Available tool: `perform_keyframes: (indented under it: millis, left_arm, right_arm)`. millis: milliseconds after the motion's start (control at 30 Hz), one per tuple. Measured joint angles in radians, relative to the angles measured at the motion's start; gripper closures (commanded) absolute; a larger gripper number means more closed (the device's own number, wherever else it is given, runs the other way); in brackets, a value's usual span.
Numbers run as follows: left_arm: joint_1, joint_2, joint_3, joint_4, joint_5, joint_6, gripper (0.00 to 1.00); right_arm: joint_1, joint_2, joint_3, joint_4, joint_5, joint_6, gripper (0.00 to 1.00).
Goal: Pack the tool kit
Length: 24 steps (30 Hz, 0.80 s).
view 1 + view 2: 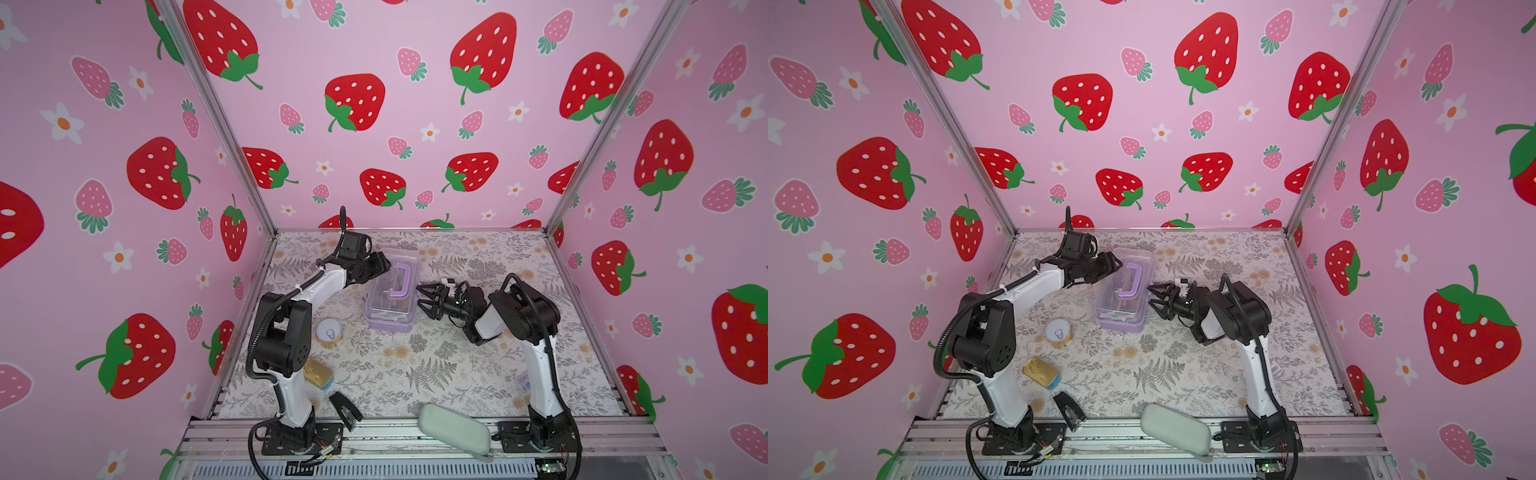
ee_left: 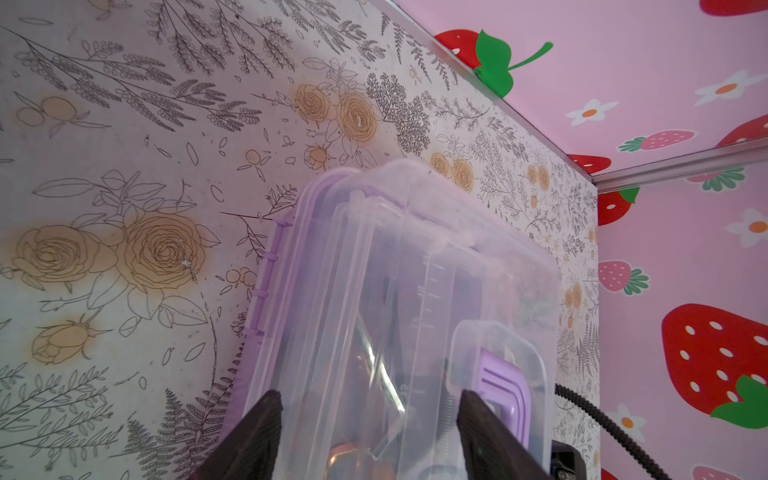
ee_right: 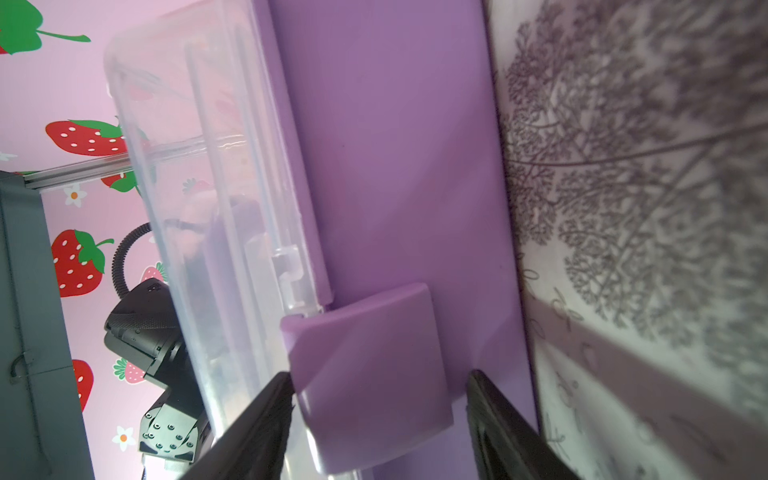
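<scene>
Lilac-based tool kit sits mid-table on the floral mat, toward the back, between the two arms. Its clear lid is down and the lilac handle lies flat on top. An orange shape shows dimly through the lid; the rest of the contents cannot be made out.

Left gripper is over the kit's far left corner, fingers apart above the lid. Whether they touch it cannot be told.

Right gripper is at the kit's right side, fingers apart either side of the lilac latch.

A round gold tin and an oblong gold tin lie near the left arm. A pale green pouch lies on the front rail. None of them blocks the kit.
</scene>
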Motion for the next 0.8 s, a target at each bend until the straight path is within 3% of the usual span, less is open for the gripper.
perform_keyframes:
  millis: [800]
  left_arm:
    - [-0.016, 0.004, 0.0, 0.0, 0.057, -0.003, 0.31]
  right_arm:
    - [-0.053, -0.089, -0.093, -0.009, -0.028, -0.035, 0.33]
